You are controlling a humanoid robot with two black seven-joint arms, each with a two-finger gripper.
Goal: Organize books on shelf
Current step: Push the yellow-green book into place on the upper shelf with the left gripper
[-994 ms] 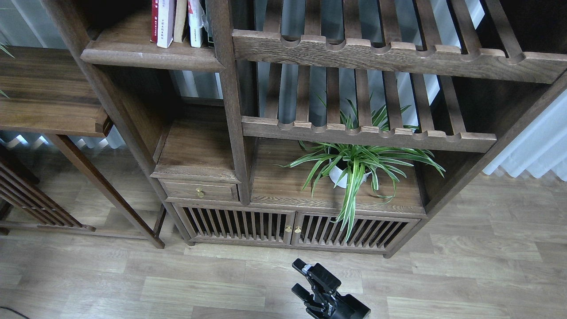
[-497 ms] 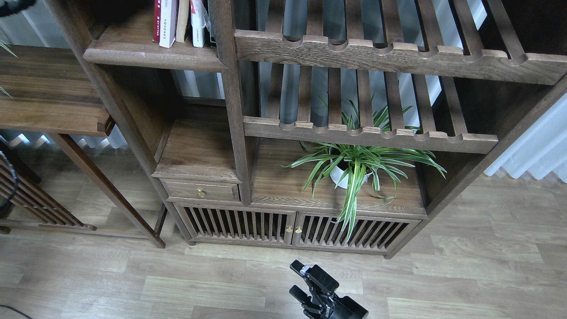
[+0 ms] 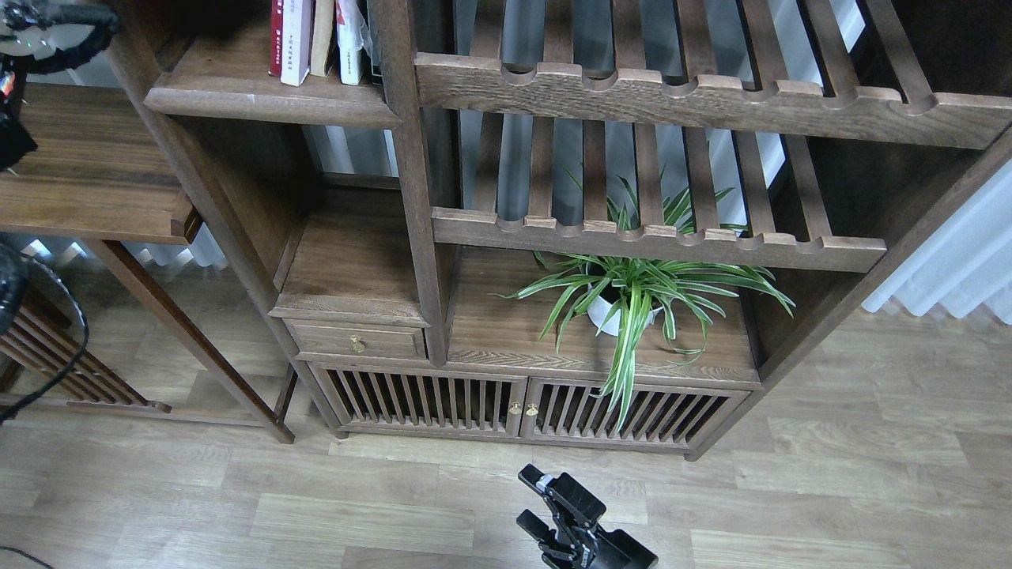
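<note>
My right pincer (image 3: 545, 506) sits low over the floor (image 3: 830, 490), fingers parted and nothing between them. My left arm (image 3: 47, 32) enters far up and to the left of it; its pincer is not visible, so I cannot tell its state.

The books (image 3: 316, 39) stand upright far above and left of the right pincer, on the shelf (image 3: 261, 99), packed side by side with only their lower ends in view. I judge them light and fairly stiff but slippery-covered; pinching a spine near its lower end looks best, since little gap shows between them.

Straight ahead of the pincer is the cabinet (image 3: 514, 407) with slatted doors, and above it a spider plant (image 3: 632, 296) whose leaves droop over the front edge. The upright post (image 3: 411, 174) and notched racks (image 3: 656, 237) crowd the route upward.
</note>
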